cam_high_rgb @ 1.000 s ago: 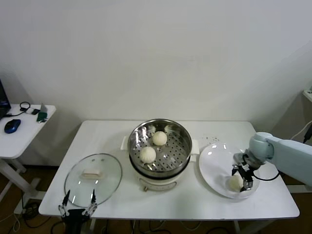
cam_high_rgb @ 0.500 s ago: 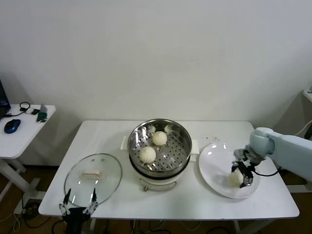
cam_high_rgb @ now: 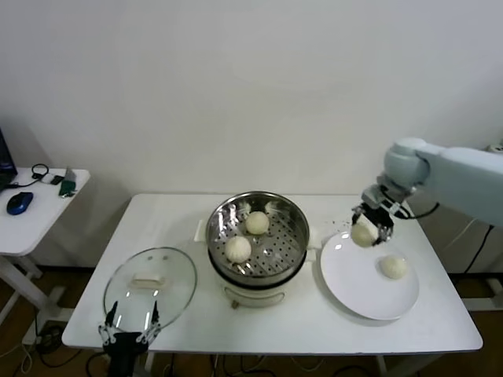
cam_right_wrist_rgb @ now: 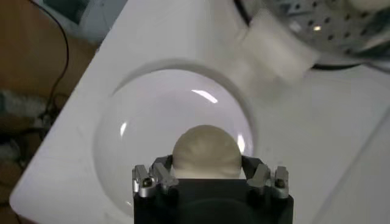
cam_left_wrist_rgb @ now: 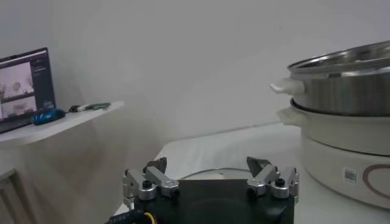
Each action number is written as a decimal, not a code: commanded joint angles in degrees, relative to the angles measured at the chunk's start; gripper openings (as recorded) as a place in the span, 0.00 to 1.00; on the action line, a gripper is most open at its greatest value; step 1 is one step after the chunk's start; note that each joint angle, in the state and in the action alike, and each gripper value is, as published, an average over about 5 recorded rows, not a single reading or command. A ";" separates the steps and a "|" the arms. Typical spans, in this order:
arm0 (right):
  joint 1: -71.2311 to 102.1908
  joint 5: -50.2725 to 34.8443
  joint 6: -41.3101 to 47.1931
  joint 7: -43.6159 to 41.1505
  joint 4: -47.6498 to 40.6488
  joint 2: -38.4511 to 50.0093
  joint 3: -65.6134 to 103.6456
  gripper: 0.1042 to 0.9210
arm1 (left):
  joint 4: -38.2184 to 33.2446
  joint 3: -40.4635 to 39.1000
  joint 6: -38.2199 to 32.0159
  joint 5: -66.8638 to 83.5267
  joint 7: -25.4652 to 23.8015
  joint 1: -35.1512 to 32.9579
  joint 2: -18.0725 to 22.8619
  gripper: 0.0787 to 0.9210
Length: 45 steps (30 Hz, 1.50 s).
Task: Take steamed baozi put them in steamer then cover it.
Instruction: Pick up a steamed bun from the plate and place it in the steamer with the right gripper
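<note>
Right gripper (cam_high_rgb: 367, 228) clamps baozi (cam_high_rgb: 362, 234) — round, smooth, off-white.

Even, soft indoor light fills the head view, with only faint shadows on the white bench (cam_high_rgb: 440, 330). Small glints sit on the steamer (cam_high_rgb: 255, 228) and the plate (cam_high_rgb: 369, 287). The right wrist view is blurred, with streaked highlights on the plate; the left wrist view is dimmer and hazy.

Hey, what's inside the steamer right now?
Two steamed baozi sit on the perforated floor of the steamer. Its near wall hides the floor strip closest to the camera, and the cover lies beside it on the table.
</note>
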State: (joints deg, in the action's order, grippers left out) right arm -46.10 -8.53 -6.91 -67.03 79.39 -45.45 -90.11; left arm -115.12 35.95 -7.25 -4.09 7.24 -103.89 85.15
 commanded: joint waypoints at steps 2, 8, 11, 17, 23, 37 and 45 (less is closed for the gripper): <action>-11.87 0.85 -11.80 -1.64 6.33 -12.88 -0.84 0.78 | -0.36 -0.14 -0.08 0.66 -0.10 -0.43 -0.05 0.88; -5.19 4.43 -13.37 -2.33 7.17 -19.68 4.53 0.78 | -0.14 -0.09 -0.36 0.98 -0.12 -0.86 -0.12 0.88; -1.85 6.24 -14.05 -2.51 5.79 -23.95 5.81 0.78 | -0.08 -0.07 -0.47 0.89 -0.12 -1.02 -0.24 0.88; 3.80 9.00 -15.66 -2.63 2.98 -29.92 6.28 0.78 | -0.41 -0.42 -0.39 0.89 -0.09 -1.34 -0.48 0.88; 8.24 10.77 -16.67 -3.12 1.51 -32.49 5.43 0.79 | -0.80 -0.89 -0.15 1.76 -0.10 -1.81 -0.91 0.88; 11.67 11.77 -17.70 -4.80 -0.45 -33.32 5.30 0.79 | -0.11 -0.75 0.72 2.87 -0.07 -1.27 -1.46 0.88; 11.50 12.12 -17.45 -5.80 -0.09 -32.04 5.66 0.80 | 0.26 -0.63 0.58 3.01 -0.02 -1.17 -1.55 0.88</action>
State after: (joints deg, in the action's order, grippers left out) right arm -35.95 2.75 -23.97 -72.07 79.52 -76.81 -84.80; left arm -115.08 35.33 -6.75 -1.27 7.21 -105.21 83.67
